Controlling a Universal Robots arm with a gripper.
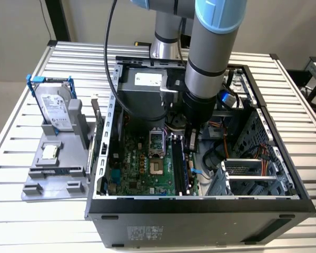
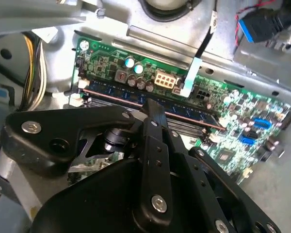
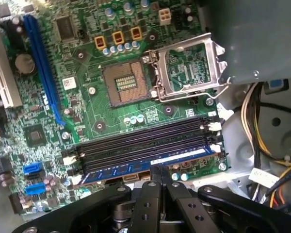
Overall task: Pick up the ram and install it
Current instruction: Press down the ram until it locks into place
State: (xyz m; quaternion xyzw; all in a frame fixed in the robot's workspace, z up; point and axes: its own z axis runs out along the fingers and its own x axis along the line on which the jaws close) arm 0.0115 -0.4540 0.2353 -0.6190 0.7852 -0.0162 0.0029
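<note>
The ram [image 3: 136, 166] is a long blue-dark strip with black chips. It stands on edge in the outermost black slot of the green motherboard [image 3: 87, 114], which lies inside the open computer case [image 1: 200, 205]. In the second wrist view the ram [image 2: 111, 92] runs between the white slot latches. My gripper [image 3: 161, 174] is shut, its two black fingers pressed together. The tips are at the ram's upper edge, near the middle of its length. In the exterior view the gripper [image 1: 191, 148] reaches down into the case over the slots [image 1: 181, 168].
Beside the slots lies the open processor socket [image 3: 126, 85] with its metal frame lifted. Yellow and black cables [image 3: 262, 141] hang near the slot ends. A hard drive in a blue frame [image 1: 55, 108] and a small silver chip [image 1: 50, 152] sit on a grey stand outside the case.
</note>
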